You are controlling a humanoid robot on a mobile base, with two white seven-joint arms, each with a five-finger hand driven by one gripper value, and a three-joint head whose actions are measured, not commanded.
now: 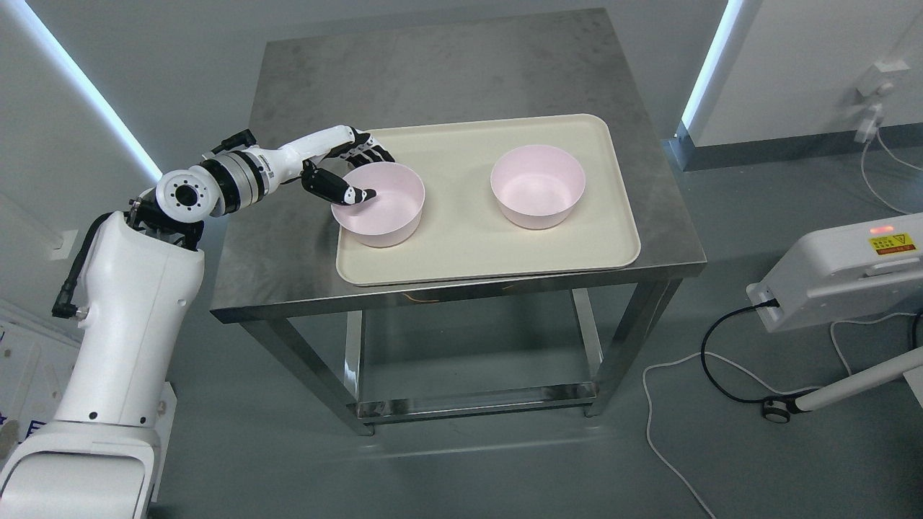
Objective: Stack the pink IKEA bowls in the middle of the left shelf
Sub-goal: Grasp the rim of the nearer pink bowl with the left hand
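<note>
On the steel bench (303, 238), a cream tray (461, 267) carries two pink bowls upright, mouths up, with no long axis; the left hand (346, 176) pinches the left bowl (386, 213) by its far-left rim, thumb inside, evidently for lifting, while the right bowl (538, 186) stands apart, untouched.
</note>
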